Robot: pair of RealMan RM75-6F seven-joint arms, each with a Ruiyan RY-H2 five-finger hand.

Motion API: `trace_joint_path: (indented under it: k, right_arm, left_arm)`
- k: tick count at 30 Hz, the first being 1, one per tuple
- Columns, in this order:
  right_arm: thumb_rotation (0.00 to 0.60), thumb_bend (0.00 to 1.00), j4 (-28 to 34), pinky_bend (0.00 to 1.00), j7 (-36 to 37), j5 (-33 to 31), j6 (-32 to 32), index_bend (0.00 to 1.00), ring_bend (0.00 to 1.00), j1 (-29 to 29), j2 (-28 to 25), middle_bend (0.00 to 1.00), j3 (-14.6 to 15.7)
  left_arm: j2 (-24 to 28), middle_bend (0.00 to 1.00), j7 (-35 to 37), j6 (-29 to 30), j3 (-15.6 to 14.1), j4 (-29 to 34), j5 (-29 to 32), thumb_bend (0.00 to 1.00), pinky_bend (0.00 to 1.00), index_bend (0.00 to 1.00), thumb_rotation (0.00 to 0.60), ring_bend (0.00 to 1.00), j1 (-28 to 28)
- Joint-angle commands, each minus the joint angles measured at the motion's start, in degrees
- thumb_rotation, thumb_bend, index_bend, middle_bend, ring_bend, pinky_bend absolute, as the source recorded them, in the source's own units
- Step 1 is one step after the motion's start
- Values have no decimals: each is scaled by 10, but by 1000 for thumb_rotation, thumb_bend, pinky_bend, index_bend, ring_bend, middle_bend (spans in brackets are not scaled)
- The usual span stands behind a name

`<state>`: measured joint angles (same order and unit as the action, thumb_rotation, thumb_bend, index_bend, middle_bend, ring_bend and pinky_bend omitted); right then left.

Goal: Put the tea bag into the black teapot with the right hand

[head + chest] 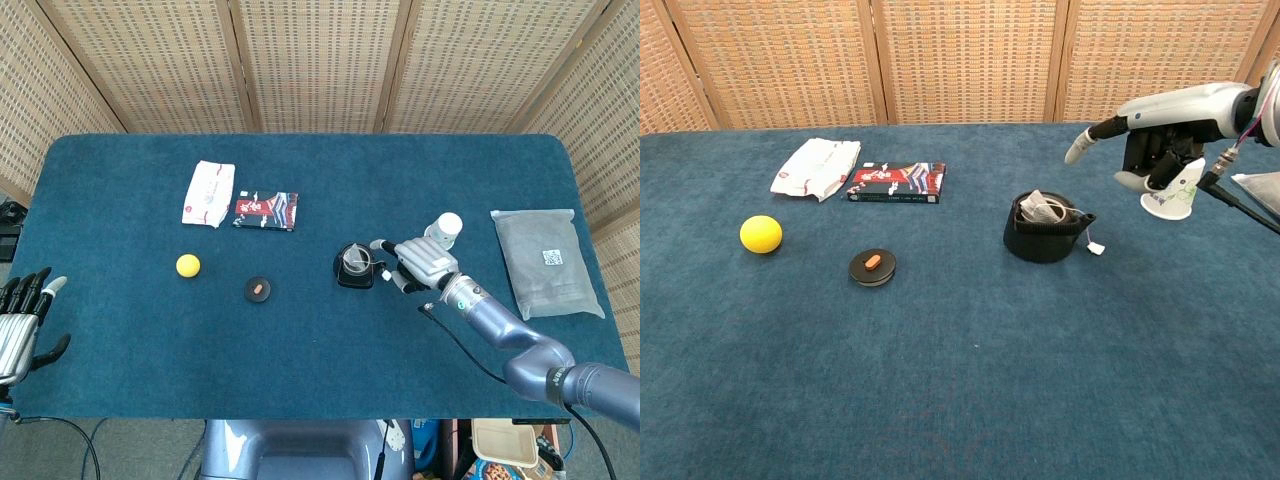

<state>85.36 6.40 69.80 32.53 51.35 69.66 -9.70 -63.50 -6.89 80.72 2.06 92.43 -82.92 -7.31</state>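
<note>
The black teapot [1043, 234] [354, 267] stands lidless at the table's middle right. The tea bag [1044, 209] lies inside its mouth, and its string runs over the rim to a small tag [1096, 248] on the cloth beside the pot. My right hand [1148, 142] [417, 262] hovers just right of the pot, fingers spread, holding nothing. My left hand [22, 318] rests open off the table's front left corner, seen only in the head view.
The teapot's lid [872, 266] lies on the blue tablecloth left of the pot. A yellow ball [761, 234], a white packet [818, 165] and a dark box [896, 182] sit further left. A paper cup [1172, 191] stands behind my right hand; a grey bag [546, 262] lies far right.
</note>
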Motion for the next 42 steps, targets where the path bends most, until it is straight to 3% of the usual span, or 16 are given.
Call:
trace_joint_path:
  k: [1, 3, 5, 7, 9, 22, 42]
  right_arm:
    - [600, 942, 14, 966, 12, 2, -24, 176, 965, 13, -11, 995, -5]
    - [600, 990, 18, 982, 15, 2, -40, 176, 979, 23, -16, 1000, -7]
    - [562, 1000, 22, 991, 16, 2, -56, 176, 987, 34, -18, 1000, -9]
    - [424, 1000, 26, 997, 20, -2, -81, 176, 993, 49, -21, 1000, -11]
    - [353, 1000, 24, 1000, 24, -7, -105, 176, 999, 63, -22, 1000, -13]
    - [326, 1000, -13, 1000, 26, -28, -156, 176, 1000, 106, 5, 1000, -4]
    - [325, 1000, -82, 1000, 8, -73, -191, 176, 1000, 148, 43, 1000, 39]
  left_arm:
    - [1, 20, -2, 0, 0, 1, 0, 338, 0, 100, 600, 6, -1]
    - [2, 20, -3, -1, 0, 3, 1, 338, 0, 101, 600, 6, -1]
    - [3, 20, -6, -1, 0, 5, 1, 339, 0, 100, 600, 6, -1]
    - [3, 20, -8, -1, 0, 7, 1, 339, 0, 100, 600, 6, -1]
    - [4, 20, -10, -2, 0, 9, 0, 339, 0, 100, 600, 6, -2]
    - [6, 20, -13, -4, -1, 11, 2, 339, 0, 100, 600, 6, -3]
    - [5, 20, -7, -4, -3, 6, 5, 339, 0, 100, 600, 6, 0]
